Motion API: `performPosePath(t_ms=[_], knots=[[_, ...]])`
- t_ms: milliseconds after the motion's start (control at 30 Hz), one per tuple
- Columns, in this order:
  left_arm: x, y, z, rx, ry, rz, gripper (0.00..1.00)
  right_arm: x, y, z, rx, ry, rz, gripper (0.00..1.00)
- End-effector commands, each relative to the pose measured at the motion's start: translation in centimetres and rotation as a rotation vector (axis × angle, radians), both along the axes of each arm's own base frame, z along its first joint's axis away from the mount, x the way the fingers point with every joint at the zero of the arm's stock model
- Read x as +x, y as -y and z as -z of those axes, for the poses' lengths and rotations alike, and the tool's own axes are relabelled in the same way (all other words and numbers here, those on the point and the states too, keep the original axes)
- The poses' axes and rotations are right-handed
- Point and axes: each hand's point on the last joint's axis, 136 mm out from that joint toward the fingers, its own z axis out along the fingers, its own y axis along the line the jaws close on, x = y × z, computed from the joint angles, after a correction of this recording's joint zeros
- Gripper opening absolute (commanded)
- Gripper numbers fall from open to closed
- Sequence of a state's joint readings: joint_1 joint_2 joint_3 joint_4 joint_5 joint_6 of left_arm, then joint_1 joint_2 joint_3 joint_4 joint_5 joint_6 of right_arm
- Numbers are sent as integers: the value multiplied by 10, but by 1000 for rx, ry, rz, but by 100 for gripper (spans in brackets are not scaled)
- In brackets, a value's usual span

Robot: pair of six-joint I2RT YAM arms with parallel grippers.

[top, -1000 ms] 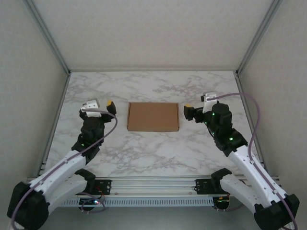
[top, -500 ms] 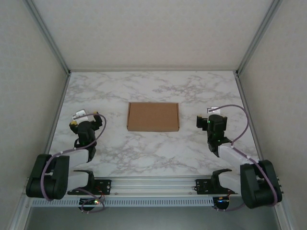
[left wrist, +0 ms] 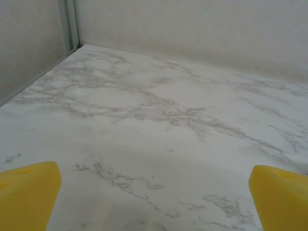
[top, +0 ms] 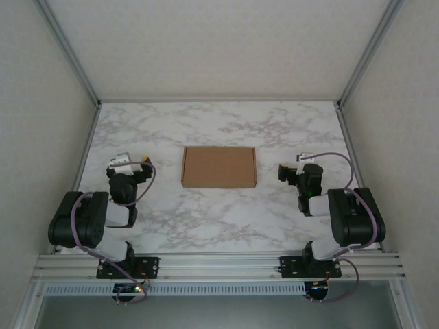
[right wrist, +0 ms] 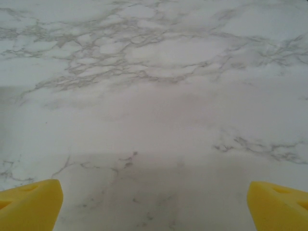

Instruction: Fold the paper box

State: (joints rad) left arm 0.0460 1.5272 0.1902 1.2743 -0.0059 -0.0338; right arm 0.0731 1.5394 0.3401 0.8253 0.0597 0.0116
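Note:
The paper box [top: 219, 166] is a closed, flat brown cardboard rectangle lying in the middle of the marble table [top: 219, 123]. My left gripper [top: 129, 166] sits low to the left of it, well apart, on an arm folded back over its base. My right gripper [top: 300, 171] sits to the box's right, also apart, its arm folded the same way. In the left wrist view the left gripper [left wrist: 154, 202] is open, yellow fingertips [left wrist: 26, 192] wide apart over bare marble. The right gripper [right wrist: 154, 207] is open too, its yellow fingertips [right wrist: 279, 204] at the frame's corners with nothing between them.
Pale walls with metal corner posts [top: 72, 58] enclose the table on three sides. A metal rail [top: 219, 264] runs along the near edge and carries both arm bases. The left wall's foot [left wrist: 72, 24] appears in the left wrist view.
Both arms have drawn back from beside the box and folded down over their bases. The grippers now sit farther from the box's sides. The box has not moved.

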Motion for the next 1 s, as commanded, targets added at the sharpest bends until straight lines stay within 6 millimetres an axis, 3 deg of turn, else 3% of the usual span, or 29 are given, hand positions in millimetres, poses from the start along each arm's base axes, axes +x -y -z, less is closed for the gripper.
performPosePath(t_ms=[0, 967], knots=[[9, -2, -13, -23, 48, 20, 100, 17, 3, -20, 15, 45, 9, 99], [9, -2, -14, -16, 48, 9, 100, 17, 2, -20, 3, 51, 12, 99]])
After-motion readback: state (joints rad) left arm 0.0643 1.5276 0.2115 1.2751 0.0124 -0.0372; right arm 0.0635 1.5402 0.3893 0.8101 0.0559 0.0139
